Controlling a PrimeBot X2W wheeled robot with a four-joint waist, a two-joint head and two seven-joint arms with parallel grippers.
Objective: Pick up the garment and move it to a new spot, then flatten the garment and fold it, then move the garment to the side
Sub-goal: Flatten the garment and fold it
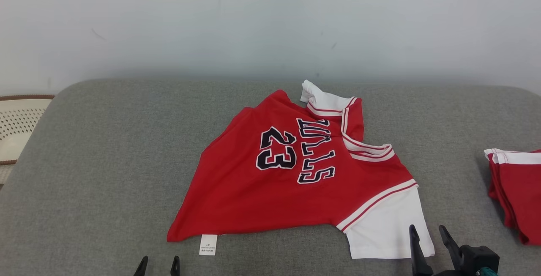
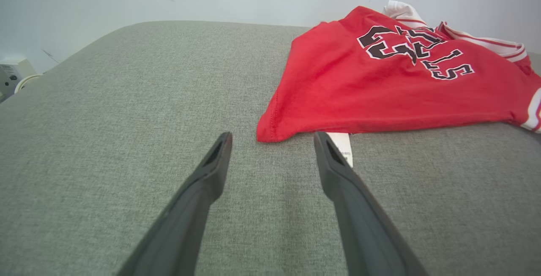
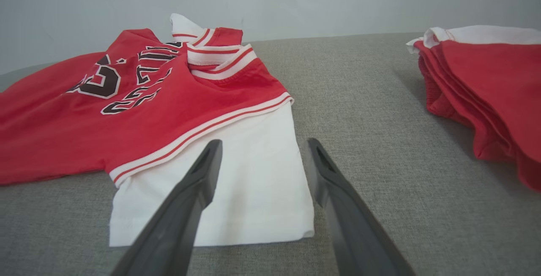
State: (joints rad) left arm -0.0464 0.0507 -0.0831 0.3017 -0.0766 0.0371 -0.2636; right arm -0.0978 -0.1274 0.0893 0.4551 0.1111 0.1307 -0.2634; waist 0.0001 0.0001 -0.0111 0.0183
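L hand [image 1: 160,260] & R hand [image 1: 427,229] both spread, empty, red jersey [image 1: 253,200] lengthwise L-R, collar to R, hem L

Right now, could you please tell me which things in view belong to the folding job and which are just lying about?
For the job: red jersey, grey padded surface it lies on.
Lying about: folded red pile at the right edge, perforated white object at the left.

Garment [image 1: 270,191] lies on the padded surface [image 1: 105,174], folded pile [image 1: 517,191] at its right.
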